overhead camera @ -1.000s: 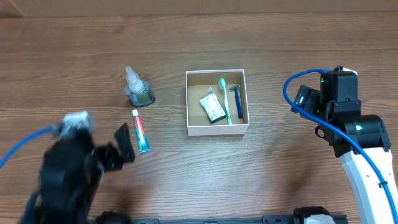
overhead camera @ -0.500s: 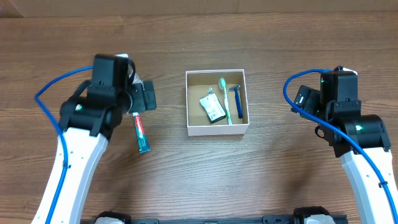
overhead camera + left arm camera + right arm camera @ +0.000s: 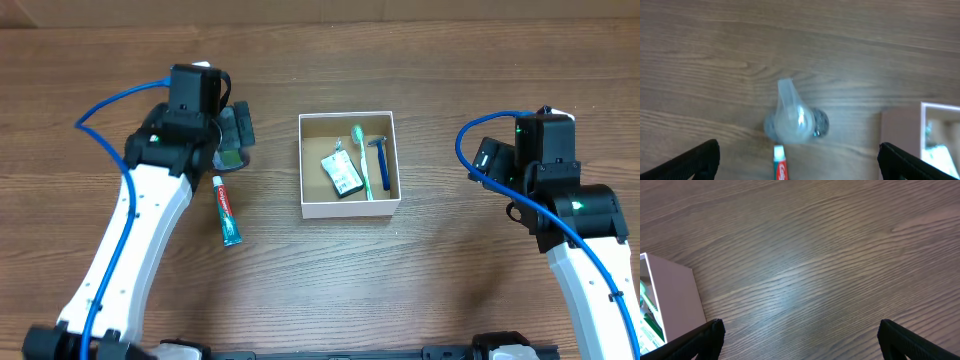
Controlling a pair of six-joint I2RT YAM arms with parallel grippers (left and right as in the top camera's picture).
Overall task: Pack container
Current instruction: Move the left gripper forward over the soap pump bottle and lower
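Observation:
The container [image 3: 350, 207], a small white box with a brown inside, sits mid-table. It holds a green toothbrush [image 3: 362, 160], a blue razor [image 3: 381, 160] and a small packet [image 3: 342, 174]. Its corner shows in the left wrist view [image 3: 940, 130] and the right wrist view [image 3: 670, 305]. A clear small bottle [image 3: 794, 117] stands left of the box; my left gripper [image 3: 232, 128] hangs over it, open and empty [image 3: 799, 160]. A red and green toothpaste tube [image 3: 226, 210] lies just below the bottle [image 3: 780, 167]. My right gripper [image 3: 490, 160] [image 3: 799, 340] is open and empty, right of the box.
Bare wooden table [image 3: 420, 290] lies all around. Blue cables run along both arms.
My left arm has swung down from the table's front left to above the small bottle. The right arm has not moved.

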